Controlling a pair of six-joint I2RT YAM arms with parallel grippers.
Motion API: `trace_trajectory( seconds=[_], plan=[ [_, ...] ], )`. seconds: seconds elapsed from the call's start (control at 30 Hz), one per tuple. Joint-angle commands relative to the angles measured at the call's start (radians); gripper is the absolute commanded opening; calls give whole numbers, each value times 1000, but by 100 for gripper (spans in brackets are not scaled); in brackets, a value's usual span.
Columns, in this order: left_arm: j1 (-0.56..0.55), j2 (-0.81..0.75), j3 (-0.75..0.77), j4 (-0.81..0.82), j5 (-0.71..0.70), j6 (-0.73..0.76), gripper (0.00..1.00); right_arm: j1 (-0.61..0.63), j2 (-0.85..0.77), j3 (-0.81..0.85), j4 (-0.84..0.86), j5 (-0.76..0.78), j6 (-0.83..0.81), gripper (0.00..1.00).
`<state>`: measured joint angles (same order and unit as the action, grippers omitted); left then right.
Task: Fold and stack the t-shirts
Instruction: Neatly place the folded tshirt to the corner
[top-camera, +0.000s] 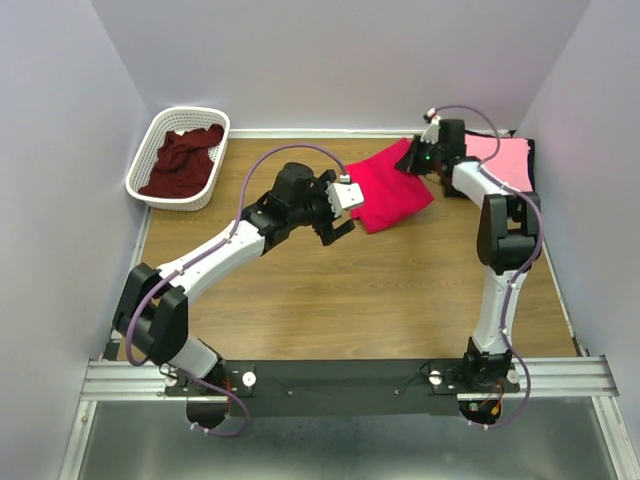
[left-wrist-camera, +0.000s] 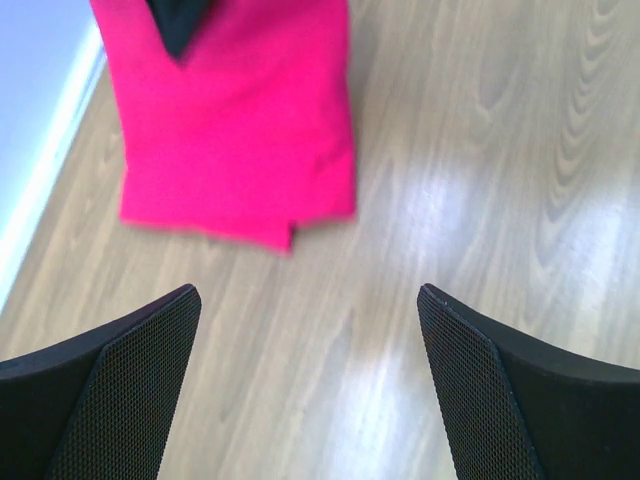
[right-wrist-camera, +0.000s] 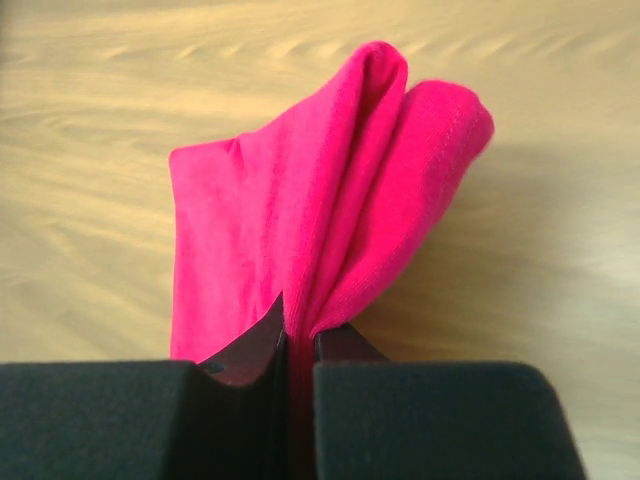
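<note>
While my R pincer (right-wrist-camera: 298, 335) nips the folded crimson fabric t-shirt (top-camera: 385, 197), L pincer (left-wrist-camera: 308, 295) gapes empty; maroon fabric shirt (top-camera: 185, 160) in far-left white lattice basket (top-camera: 147, 152) unfolded.

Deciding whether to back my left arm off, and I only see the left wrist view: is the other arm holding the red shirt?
Observer: Yes, the right pincer is shut on a bunched edge of the red shirt.
Operator: Where could it be stacked?
Observer: A pink shirt lies flat at the far right corner of the table.
Operator: Anything unfolded?
Observer: A maroon shirt sits crumpled in the white basket, far left.
</note>
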<state>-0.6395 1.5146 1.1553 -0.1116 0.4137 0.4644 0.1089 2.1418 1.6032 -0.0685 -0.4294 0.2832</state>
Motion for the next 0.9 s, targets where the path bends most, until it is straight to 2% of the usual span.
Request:
trace_trajectory(
  seconds=[0.0, 0.1, 0.4, 0.87],
  plan=[
    [-3, -54, -54, -57, 7, -33, 97, -63, 30, 113, -157, 61, -206, 1],
    [-3, -86, -81, -53, -4, -36, 97, -104, 41, 217, -209, 66, -272, 1],
    [-2, -120, -132, -31, -29, -50, 97, -173, 50, 389, -319, 83, -375, 1],
    [-2, -122, -141, -20, -46, -35, 97, -222, 0, 477, -396, 97, -401, 1]
  ],
)
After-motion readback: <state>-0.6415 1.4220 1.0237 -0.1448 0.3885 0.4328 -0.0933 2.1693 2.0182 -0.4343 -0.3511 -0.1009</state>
